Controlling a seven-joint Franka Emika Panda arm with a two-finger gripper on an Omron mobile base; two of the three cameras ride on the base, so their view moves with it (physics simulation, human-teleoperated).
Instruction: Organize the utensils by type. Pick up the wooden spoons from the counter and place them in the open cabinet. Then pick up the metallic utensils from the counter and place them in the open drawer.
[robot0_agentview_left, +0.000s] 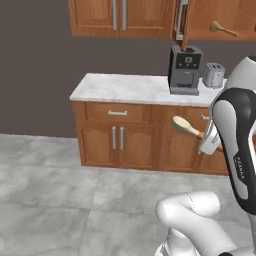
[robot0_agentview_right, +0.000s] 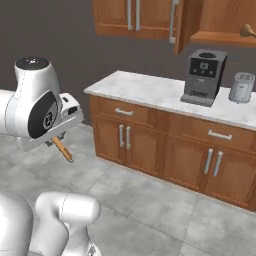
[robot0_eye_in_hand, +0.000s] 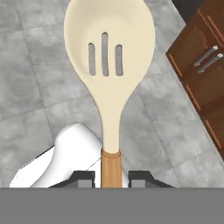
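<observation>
My gripper (robot0_eye_in_hand: 111, 178) is shut on the brown handle of a wooden spoon (robot0_eye_in_hand: 109, 48) with a pale slotted bowl. I hold it in the air above the grey floor, in front of the counter (robot0_agentview_left: 125, 87). From the left the spoon (robot0_agentview_left: 184, 125) points up and left out of the gripper (robot0_agentview_left: 206, 139). From the right only its handle end (robot0_agentview_right: 63, 149) sticks out below the gripper (robot0_agentview_right: 56, 141). A second wooden spoon (robot0_agentview_left: 222, 29) (robot0_agentview_right: 246, 31) lies on the shelf of the open cabinet (robot0_agentview_left: 235, 15) (robot0_agentview_right: 220, 22). The metallic utensils and the open drawer are out of view.
A black coffee machine (robot0_agentview_left: 185, 70) (robot0_agentview_right: 204, 76) and a silver toaster (robot0_agentview_left: 213, 75) (robot0_agentview_right: 242, 87) stand on the counter (robot0_agentview_right: 150, 90) under the cabinet. The cabinet door (robot0_agentview_left: 182, 22) hangs open edge-on above the coffee machine. Brown base cabinets (robot0_eye_in_hand: 201, 74) stand to the hand's right.
</observation>
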